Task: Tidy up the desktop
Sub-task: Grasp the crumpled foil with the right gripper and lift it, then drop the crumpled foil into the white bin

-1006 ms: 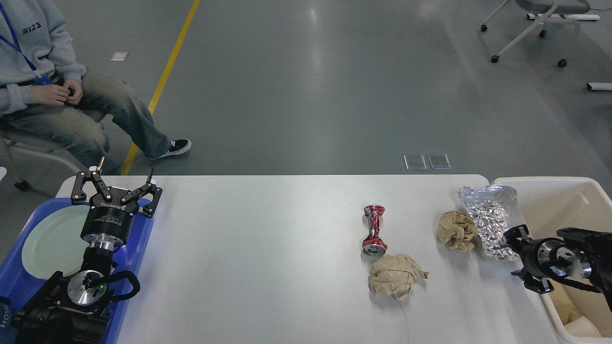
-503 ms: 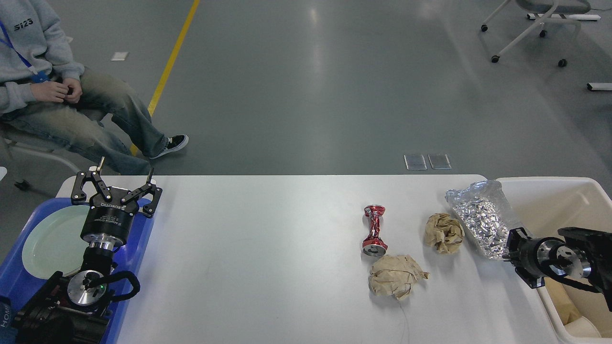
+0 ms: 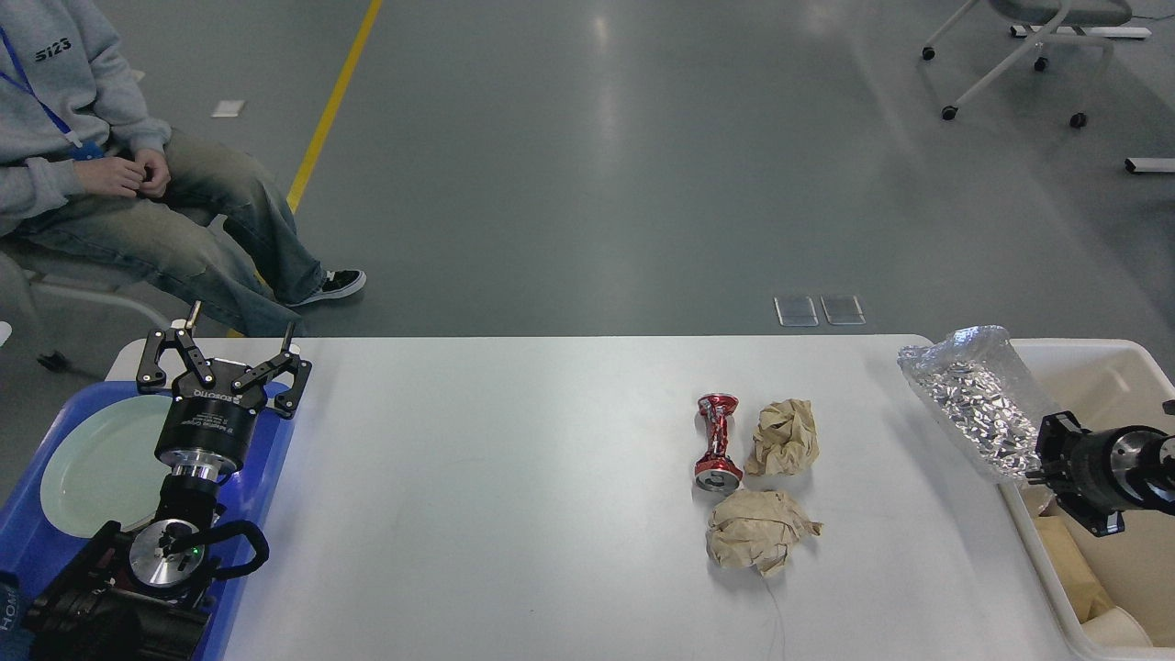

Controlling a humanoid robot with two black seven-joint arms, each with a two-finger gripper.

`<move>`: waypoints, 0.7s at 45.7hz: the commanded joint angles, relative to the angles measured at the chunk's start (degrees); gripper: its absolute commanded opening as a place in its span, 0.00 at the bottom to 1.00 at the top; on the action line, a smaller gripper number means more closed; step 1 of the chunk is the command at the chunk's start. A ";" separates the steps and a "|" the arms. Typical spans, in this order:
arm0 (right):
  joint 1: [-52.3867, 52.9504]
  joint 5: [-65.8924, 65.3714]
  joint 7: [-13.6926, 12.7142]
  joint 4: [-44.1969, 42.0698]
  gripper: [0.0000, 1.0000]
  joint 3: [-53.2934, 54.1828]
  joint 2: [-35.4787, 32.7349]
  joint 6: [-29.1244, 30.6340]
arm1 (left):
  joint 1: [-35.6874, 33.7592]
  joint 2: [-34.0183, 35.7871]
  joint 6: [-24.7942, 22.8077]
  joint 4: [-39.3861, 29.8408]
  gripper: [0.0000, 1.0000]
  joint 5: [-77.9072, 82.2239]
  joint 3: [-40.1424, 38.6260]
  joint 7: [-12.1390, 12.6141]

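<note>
Foil bag (image 3: 975,402) in right gripper (image 3: 1046,450), over desktop (image 3: 514,477)

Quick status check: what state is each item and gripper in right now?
Crushed red soda can: lying on the white desktop.
Two crumpled brown paper balls: on desktop.
Crinkled silver foil bag: held by right gripper.
Left gripper: open, empty.
Pale green plate: in blue tray.

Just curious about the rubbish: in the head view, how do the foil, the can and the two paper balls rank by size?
1. Foil
2. Near paper ball
3. Far paper ball and can: too alike to rank.
</note>
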 commanded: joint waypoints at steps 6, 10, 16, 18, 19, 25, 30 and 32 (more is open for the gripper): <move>20.75 -18.99 -2.32 18.14 0.00 -15.23 -6.09 1.58 | 0.00 0.00 0.00 0.08 0.96 0.00 0.00 0.00; 28.41 -22.60 -2.32 22.98 0.00 -22.53 -6.01 4.40 | 0.00 0.00 0.00 -0.01 0.96 0.00 0.00 0.00; 38.95 -24.19 -2.14 30.89 0.00 -30.45 -5.83 5.90 | 0.00 0.00 0.00 -0.01 0.96 0.00 0.00 0.00; 42.38 -24.71 -2.23 32.92 0.00 -33.17 -5.66 5.99 | 0.00 0.00 0.00 -0.01 0.96 0.00 0.00 0.00; 43.97 -25.07 -2.23 33.88 0.00 -34.31 -5.39 5.99 | 0.00 0.00 0.00 -0.01 0.96 0.00 0.00 0.00; 51.01 -27.18 -2.23 37.85 0.00 -38.45 -4.69 5.90 | 0.00 0.00 0.00 -0.01 0.96 0.00 0.00 0.00; 53.12 -27.35 -2.23 38.11 0.00 -40.30 -5.30 5.90 | 0.00 0.00 0.00 -0.01 0.96 0.00 0.00 0.00; 53.65 -27.35 -2.23 38.11 0.00 -41.18 -5.39 5.90 | 0.00 0.00 0.00 -0.01 0.96 0.00 0.00 0.00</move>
